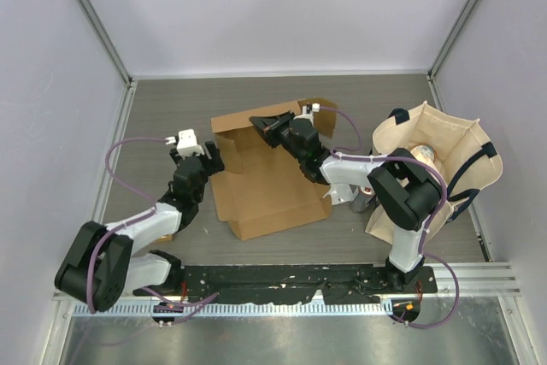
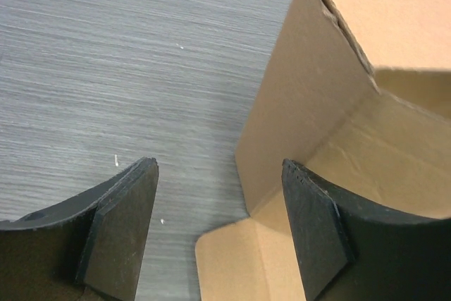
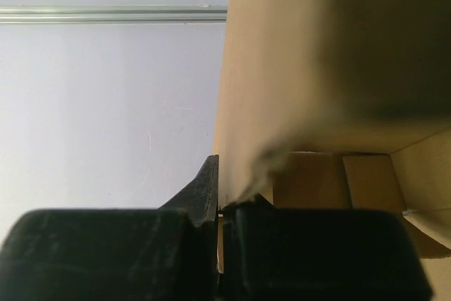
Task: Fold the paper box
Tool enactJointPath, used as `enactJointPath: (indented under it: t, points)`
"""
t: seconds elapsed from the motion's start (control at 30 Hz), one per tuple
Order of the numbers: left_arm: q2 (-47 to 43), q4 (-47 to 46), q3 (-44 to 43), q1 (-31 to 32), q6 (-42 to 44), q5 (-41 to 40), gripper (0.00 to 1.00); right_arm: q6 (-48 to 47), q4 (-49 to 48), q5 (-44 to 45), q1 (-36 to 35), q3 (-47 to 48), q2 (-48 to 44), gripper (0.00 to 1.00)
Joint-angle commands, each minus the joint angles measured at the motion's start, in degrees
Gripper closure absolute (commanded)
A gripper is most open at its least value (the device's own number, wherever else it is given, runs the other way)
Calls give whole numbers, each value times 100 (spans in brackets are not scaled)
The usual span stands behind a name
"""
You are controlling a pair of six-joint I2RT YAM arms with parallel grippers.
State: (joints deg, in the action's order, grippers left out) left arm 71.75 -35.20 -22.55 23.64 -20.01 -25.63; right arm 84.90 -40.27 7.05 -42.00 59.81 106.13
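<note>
Paper box (image 1: 265, 185) panel sits pinched in the right end effector (image 3: 220, 174); the open left end effector (image 2: 218, 167) should squarely straddle the wall.

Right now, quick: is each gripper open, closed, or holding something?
Left gripper: open, gripping nothing.
Right gripper: shut on a flap of the paper box.
</note>
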Motion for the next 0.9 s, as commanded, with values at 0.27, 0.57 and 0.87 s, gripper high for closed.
enactJointPath:
  t: [0.27, 0.57, 0.87]
  points:
    - [-1427, 58, 585, 71, 155, 1069, 19, -97, 54, -274, -124, 57, -22, 98]
    - [-329, -145, -267, 71, 261, 762, 18, -26, 54, -292, -133, 66, -74, 98]
    - [568, -497, -645, 343, 76, -678, 38, 228, 2, -301, -177, 118, 4, 98]
